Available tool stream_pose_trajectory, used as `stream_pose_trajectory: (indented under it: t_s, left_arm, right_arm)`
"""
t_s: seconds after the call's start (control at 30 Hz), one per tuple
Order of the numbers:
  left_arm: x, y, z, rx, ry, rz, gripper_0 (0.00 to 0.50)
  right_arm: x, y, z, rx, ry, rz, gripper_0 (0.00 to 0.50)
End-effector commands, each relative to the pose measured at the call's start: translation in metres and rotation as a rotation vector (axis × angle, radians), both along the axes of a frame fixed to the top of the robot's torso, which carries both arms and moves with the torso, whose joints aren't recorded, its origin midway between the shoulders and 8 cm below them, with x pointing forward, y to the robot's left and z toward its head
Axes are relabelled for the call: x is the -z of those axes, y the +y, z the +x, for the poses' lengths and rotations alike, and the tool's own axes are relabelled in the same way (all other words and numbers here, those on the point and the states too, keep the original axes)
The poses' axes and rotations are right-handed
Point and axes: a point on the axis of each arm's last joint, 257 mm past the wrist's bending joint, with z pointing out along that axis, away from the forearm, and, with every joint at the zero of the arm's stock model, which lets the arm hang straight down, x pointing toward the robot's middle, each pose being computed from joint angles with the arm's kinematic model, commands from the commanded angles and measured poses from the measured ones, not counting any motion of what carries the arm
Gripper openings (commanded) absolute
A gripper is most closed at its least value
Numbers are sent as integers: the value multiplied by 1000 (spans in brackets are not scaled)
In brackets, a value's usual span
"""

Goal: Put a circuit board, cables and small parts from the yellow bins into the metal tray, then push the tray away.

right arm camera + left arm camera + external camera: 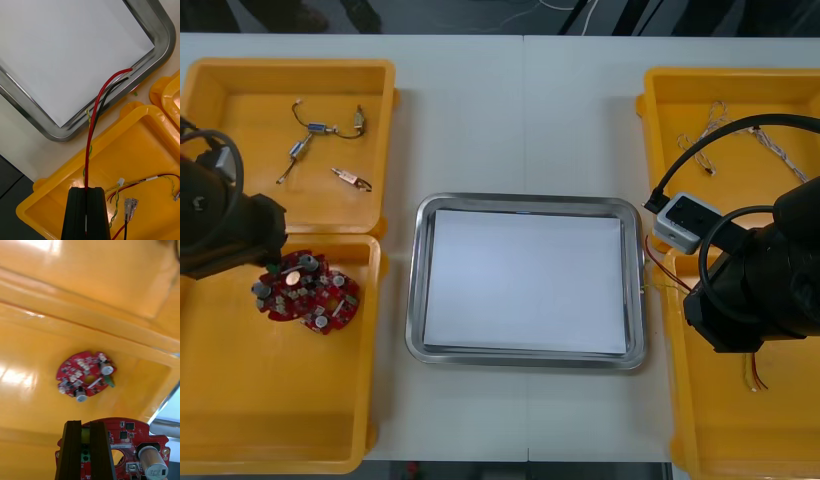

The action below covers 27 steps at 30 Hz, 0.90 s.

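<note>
Light table [520,110], white-lined metal tray [525,203] at its centre. Right of the tray, the right gripper [86,210] is pinched tight on a red and black cable [98,101], which runs long and thin straight out from the fingers, its tips at the tray's rim. Left of the tray, the left gripper [85,450] clamps the edge of a round red circuit board [127,435] studded with components, above a second board [84,375] lying flat in a yellow bin [37,333].
</note>
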Motion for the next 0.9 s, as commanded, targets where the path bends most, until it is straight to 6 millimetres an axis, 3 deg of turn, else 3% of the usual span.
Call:
stream_pose_trajectory:
  t_s: [0.03,0.3,0.6,0.9]
  left_arm:
    - [-28,-28,13,132,-59,74,0]
    - [-30,-76,21,234,-79,87,0]
    - [-32,-144,28,341,-130,93,0]
    - [-21,-195,30,399,-184,75,0]
  right_arm:
    - [-8,8,1,-10,-31,7,0]
    - [-8,8,1,-7,-33,8,0]
    - [-8,8,2,-4,-35,8,0]
    - [-8,8,2,-4,-35,8,0]
